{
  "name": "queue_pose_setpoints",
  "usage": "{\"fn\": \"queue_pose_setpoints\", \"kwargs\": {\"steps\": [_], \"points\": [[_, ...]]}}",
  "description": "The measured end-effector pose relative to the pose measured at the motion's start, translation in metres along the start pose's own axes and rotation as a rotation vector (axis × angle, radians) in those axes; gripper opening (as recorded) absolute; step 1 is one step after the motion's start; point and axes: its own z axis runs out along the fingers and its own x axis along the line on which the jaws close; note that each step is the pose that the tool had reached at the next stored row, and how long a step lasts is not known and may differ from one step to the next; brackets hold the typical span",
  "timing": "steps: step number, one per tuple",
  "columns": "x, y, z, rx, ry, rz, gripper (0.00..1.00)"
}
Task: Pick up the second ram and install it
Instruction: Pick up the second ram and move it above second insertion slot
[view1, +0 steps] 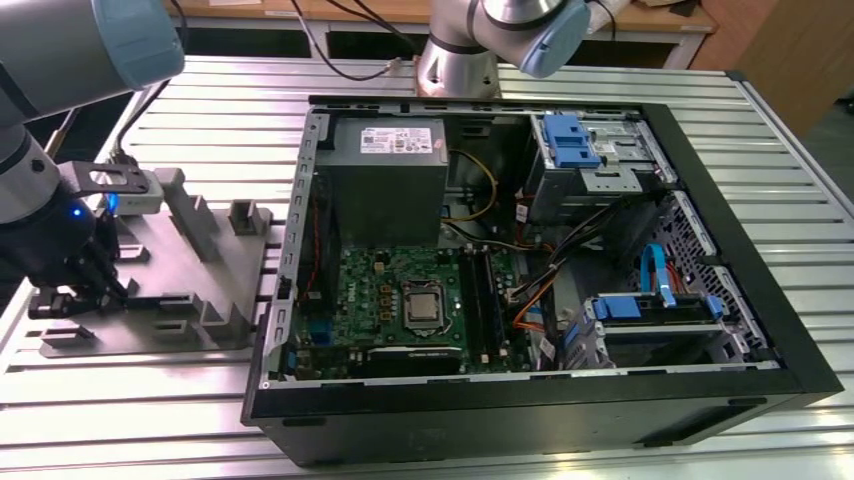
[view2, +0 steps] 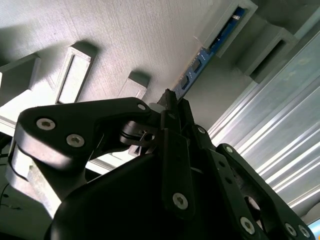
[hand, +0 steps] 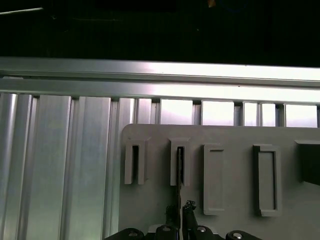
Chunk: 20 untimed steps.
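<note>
the gripper (view2: 170, 98) pinches the ram (view2: 199, 64) between its fingers; ahead of them it sits in a holder (hand: 235, 135) slot. lift straight, i'd say.

The tabletop (view1: 747, 130) is bare ribbed metal, brushed, with a soft sheen. The case (view1: 534, 395) is black metal with a matt painted finish. At the exterior view's left of the case, the tray (view1: 200, 300) is grey plastic, matt and finely grained. The pincer (view2: 172, 100) is smooth matt black with bright metal screw heads. The ram (view2: 197, 67) is a smooth blue board. Inside the case, the motherboard (view1: 367, 290) is glossy green and its chip lid (view1: 424, 308) is shiny metal.
</note>
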Motion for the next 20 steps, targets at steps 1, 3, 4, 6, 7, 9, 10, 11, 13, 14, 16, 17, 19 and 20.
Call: {"fn": "queue_pose_setpoints", "kwargs": {"steps": [1,3,4,6,7,9,10,11,13,14,16,17,19,20], "points": [[0.0001,-0.0001,0.0,0.0,0.0,0.0,0.19],[0.0004,-0.0001,-0.0001,-0.0001,0.0001,0.0,0.19],[0.0004,-0.0001,-0.0001,0.0,0.0001,0.0,0.19],[0.0004,-0.0001,0.0,0.0001,0.0,0.0,0.19],[0.0005,-0.0001,0.0,0.0,0.0001,0.0,0.19],[0.0005,-0.0001,0.0,0.0,0.0,0.0,0.19],[0.0005,-0.0001,0.0,0.0,0.0,0.0,0.17],[0.0005,0.0,-0.0001,-0.0001,0.0001,0.0,0.17],[0.0005,-0.0001,-0.0001,-0.0001,0.0001,0.0,0.13],[0.0005,-0.0001,0.0,0.0,0.0,0.0,0.13],[0.0006,0.0,0.0,0.0,0.0,0.0,0.13],[0.0006,-0.0001,0.0,0.0,0.0,0.0,0.13],[0.0006,-0.0001,-0.0001,0.0,0.0,0.0,0.13],[0.0006,-0.0001,0.0,0.0,0.0,0.0,0.13]]}}
